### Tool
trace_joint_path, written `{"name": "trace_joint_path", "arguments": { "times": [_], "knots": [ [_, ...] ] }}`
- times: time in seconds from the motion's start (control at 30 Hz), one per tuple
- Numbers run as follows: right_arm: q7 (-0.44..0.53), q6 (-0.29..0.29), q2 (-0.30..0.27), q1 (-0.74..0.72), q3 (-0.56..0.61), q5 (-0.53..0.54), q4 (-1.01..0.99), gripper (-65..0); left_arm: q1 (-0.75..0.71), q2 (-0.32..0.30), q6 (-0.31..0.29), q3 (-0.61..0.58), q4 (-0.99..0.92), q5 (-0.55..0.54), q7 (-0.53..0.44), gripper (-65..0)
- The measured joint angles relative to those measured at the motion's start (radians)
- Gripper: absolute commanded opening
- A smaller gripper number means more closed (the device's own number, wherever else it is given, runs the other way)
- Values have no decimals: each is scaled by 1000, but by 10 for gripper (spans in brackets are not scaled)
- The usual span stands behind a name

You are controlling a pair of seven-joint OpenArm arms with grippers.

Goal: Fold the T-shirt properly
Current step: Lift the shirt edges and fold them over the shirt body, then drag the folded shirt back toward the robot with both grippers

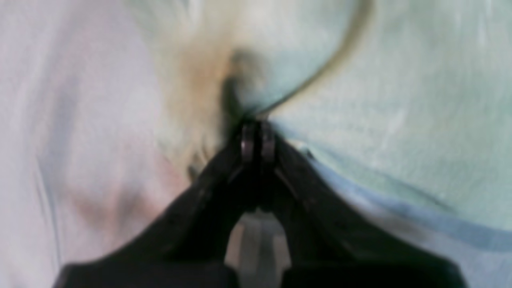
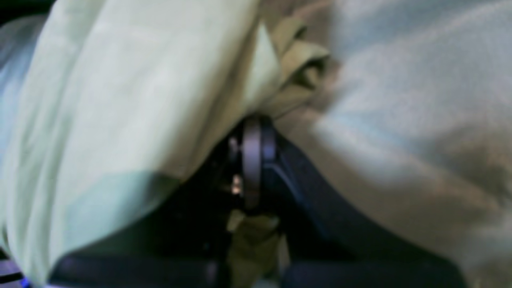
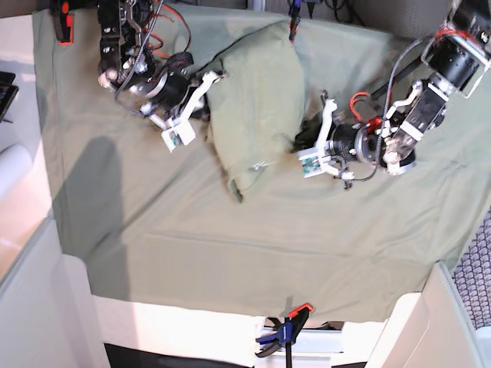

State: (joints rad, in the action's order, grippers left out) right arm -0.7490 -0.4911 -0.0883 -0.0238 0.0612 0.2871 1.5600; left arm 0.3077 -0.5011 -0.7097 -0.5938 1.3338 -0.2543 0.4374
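Observation:
The pale sage-green T-shirt (image 3: 257,100) hangs bunched between my two arms over the upper middle of the table, a small white label (image 3: 261,165) near its low corner. My left gripper (image 3: 301,144), on the right of the base view, is shut on the shirt's right edge. The left wrist view shows its closed tips (image 1: 256,128) pinching blurred pale green cloth (image 1: 400,120). My right gripper (image 3: 209,101) is shut on the shirt's left edge. In the right wrist view the closed jaws (image 2: 256,124) hold a fold of the T-shirt (image 2: 120,100).
A larger, greyer green tablecloth (image 3: 230,245) covers the whole table and fills the right of the right wrist view (image 2: 400,120). Clamps pin it at the front edge (image 3: 285,331), back edge (image 3: 293,23) and back left corner (image 3: 65,27). White panels flank the front corners.

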Motion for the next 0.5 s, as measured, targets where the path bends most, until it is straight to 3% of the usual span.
{"name": "trace_joint_path", "arguments": {
  "times": [0.17, 0.33, 0.5],
  "knots": [
    [0, 0, 0, 76, 0, 0, 76, -650, 64, 7, -10, -1, -117, -8, -51, -650],
    [2, 0, 0, 88, -6, -26, 91, -650, 104, -3, -8, 0, -138, 3, -14, -650],
    [10, -3, 0, 82, -68, -35, 91, -650, 80, -87, 19, 3, 51, -159, 105, -650]
  ]
}}
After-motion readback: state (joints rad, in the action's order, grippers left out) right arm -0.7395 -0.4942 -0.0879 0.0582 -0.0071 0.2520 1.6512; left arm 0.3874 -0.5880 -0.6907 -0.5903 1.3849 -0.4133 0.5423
